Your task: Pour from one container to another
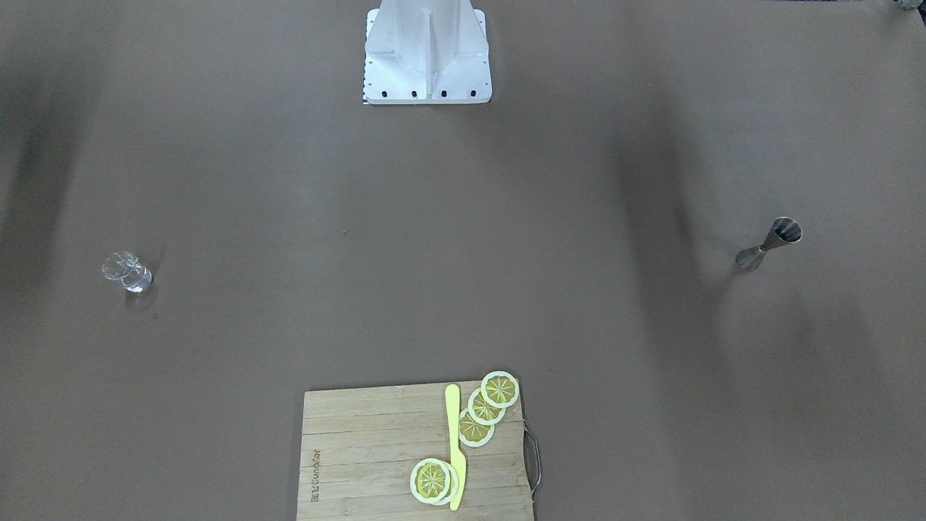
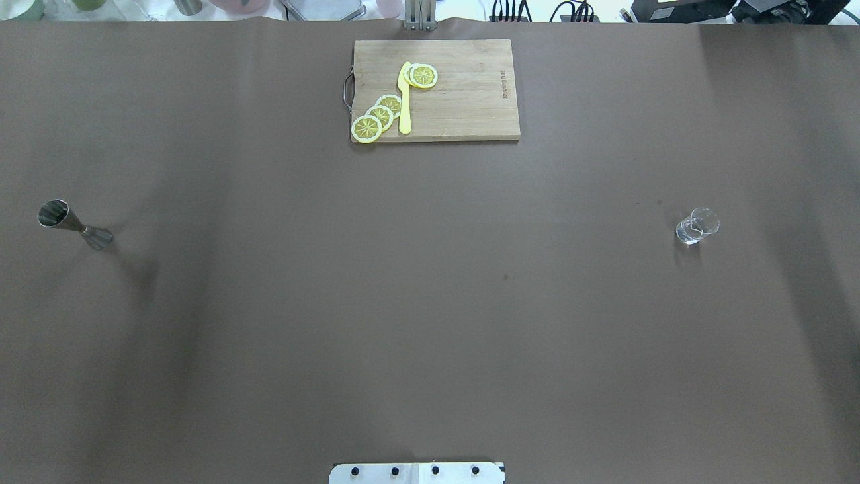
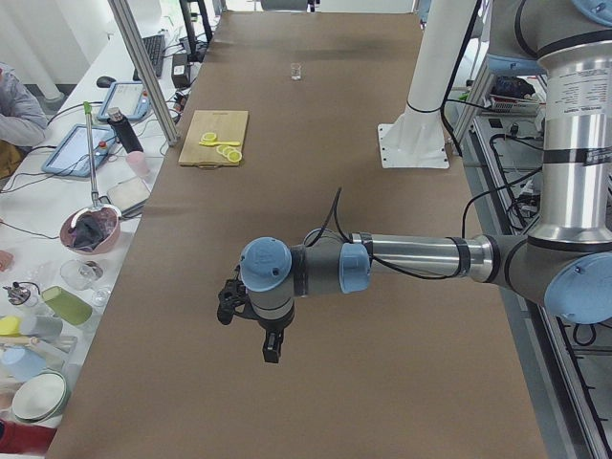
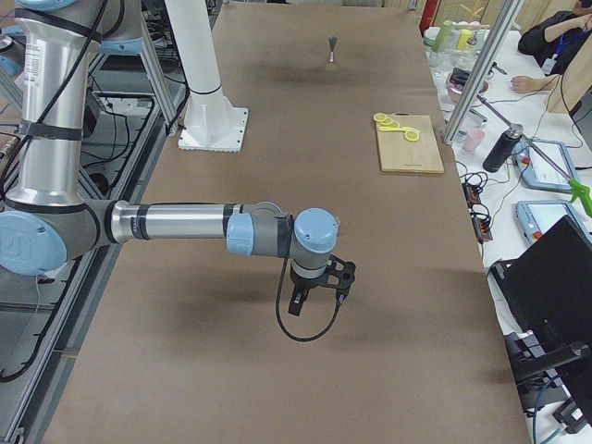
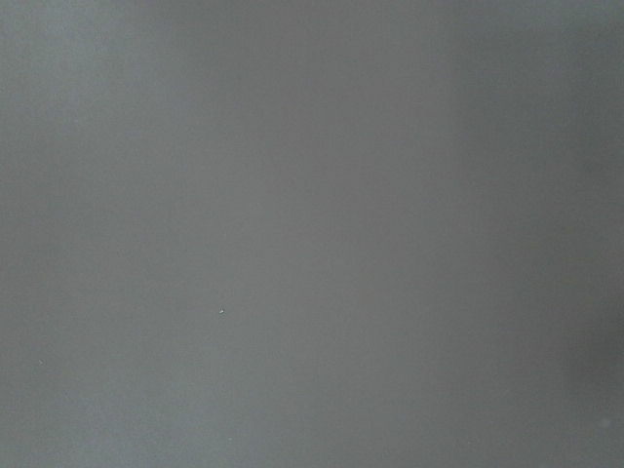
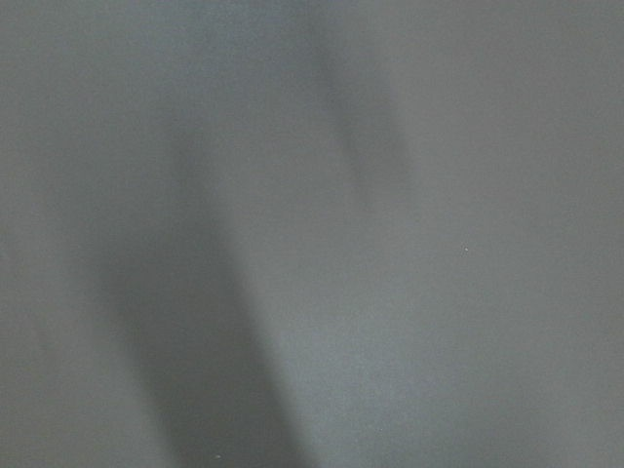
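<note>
The clear glass cup [image 1: 126,273] [image 2: 697,226] stands alone on the brown table at the robot's right side; it is small and far away in the exterior left view [image 3: 296,71]. The silver jigger [image 1: 769,244] [image 2: 74,224] stands upright at the robot's left side and also shows far off in the exterior right view [image 4: 331,49]. My left gripper [image 3: 253,325] and right gripper [image 4: 319,282] appear only in the side views. Each hangs above bare table, far from both containers. I cannot tell whether either is open or shut. Both wrist views show only blank table surface.
A wooden cutting board [image 2: 470,101] [image 1: 376,449] with several lemon slices [image 2: 379,115] and a yellow knife [image 2: 404,97] lies at the table's far edge, centred. The white robot base [image 1: 427,58] sits at the near edge. Operators' bowls, bottles and tablets [image 3: 91,225] line the far side.
</note>
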`<state>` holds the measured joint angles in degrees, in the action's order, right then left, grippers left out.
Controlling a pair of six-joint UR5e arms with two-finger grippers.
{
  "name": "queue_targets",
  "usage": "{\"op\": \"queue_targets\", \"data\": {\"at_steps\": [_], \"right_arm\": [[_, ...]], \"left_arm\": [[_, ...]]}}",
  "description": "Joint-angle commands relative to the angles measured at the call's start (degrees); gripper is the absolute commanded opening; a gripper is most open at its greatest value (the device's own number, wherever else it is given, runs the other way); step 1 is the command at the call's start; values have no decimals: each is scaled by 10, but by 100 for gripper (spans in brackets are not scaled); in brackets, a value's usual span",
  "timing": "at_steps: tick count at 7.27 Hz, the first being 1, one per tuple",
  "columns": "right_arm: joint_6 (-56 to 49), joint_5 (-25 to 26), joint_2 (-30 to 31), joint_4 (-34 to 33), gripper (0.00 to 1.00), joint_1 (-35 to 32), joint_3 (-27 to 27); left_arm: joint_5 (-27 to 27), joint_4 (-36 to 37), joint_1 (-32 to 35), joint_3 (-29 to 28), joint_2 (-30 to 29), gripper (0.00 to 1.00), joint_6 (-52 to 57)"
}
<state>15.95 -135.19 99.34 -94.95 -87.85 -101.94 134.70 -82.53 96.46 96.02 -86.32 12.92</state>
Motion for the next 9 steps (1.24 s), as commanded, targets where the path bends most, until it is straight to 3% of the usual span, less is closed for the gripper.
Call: {"op": "queue_targets", "data": {"at_steps": [1, 9], "right_arm": [[0, -1, 0, 0, 100, 0, 1], [0, -1, -4, 0, 100, 0, 2]], "left_arm": [[0, 0, 0, 0, 0, 99, 1], [0, -3, -1, -10, -2, 99, -4]]}}
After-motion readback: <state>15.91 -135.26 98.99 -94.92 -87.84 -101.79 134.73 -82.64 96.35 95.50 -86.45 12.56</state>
